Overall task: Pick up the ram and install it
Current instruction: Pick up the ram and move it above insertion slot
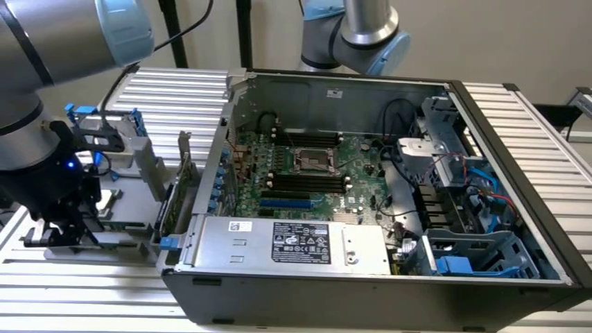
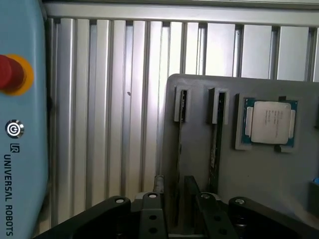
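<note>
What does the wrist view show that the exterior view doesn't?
The wrist view shows more clearly two ram sticks standing on edge in slots and a silver processor chip beside them, and adds a red button on a blue Universal Robots panel. The exterior view adds the open computer case with its motherboard and power supply. Both take in the grey holder, the ribbed aluminium table and the open claw over the holder.

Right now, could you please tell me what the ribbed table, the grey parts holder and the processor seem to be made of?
Ribbed table: likely bare aluminium profile, silvery satin with straight grooves.
Grey parts holder: probably matte plastic, dull and even, no gleam.
Processor: pale silvery metal lid on a green circuit-board base.
</note>
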### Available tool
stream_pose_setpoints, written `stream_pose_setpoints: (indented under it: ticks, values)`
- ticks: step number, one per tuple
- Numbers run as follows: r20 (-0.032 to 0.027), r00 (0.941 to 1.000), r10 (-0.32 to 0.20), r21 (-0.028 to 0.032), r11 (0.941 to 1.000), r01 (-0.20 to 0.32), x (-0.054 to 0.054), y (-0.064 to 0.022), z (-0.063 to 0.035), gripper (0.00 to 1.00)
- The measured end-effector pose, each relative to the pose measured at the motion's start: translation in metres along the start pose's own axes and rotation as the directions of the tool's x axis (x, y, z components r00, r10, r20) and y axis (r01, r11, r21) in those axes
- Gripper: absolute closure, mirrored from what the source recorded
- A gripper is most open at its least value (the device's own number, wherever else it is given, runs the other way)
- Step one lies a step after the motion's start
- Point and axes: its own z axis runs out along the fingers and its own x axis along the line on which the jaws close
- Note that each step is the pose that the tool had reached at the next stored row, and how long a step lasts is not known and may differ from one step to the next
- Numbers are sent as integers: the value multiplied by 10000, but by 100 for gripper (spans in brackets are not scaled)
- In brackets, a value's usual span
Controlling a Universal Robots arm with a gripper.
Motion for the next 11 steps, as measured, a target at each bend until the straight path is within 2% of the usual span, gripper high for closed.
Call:
stream_pose_setpoints:
  ticks: [4,11]
  values:
    - [-1,10000,2,-1,10000,-2,-14,6,71,69]
    - [-1,10000,28,0,10000,-28,-22,68,201,69]
